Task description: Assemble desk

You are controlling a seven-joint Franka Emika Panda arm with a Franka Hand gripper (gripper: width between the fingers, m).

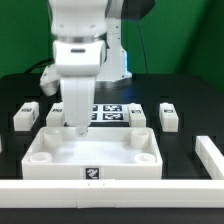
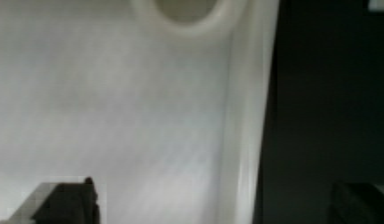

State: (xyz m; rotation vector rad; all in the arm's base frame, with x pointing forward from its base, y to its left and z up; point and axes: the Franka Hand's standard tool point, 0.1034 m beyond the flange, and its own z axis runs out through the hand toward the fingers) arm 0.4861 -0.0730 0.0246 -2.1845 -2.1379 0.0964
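A matte black counter (image 1: 195, 125) fills the scene, with a green backdrop (image 1: 170, 30) hung behind it and a dark shape seen at the upper corner on the exterior view's right. A raised white strip (image 1: 50, 190) is laid along the counter's near edge.

At the exterior view's left, a far-left white block leg (image 1: 25, 115) bearing a small black-and-white tag is set on the counter. A second white block leg (image 1: 55, 117) is placed just beside the rear left corner of the large white plastic rectangular tray-like desk top (image 1: 110, 152), which is laid flat at the middle of the counter, rim upward, with a square tag shown on its front wall.

The white robot arm (image 1: 78, 45) is lowered from above, and its pincer (image 1: 77, 127) is held at the rear rim of the desk top, left of centre. In the wrist view the pincer (image 2: 215, 205) is seen spread wide, with nothing clamped: one dark fingertip (image 2: 64, 202) is over the white desk top (image 2: 118, 110), the other over the black counter (image 2: 340, 100). Contact with the rim cannot be told.

Behind the desk top the marker board (image 1: 108, 110) is laid flat. Further right, a third white block leg (image 1: 138, 117) and a far-right white block leg (image 1: 168, 115) are set on the counter.
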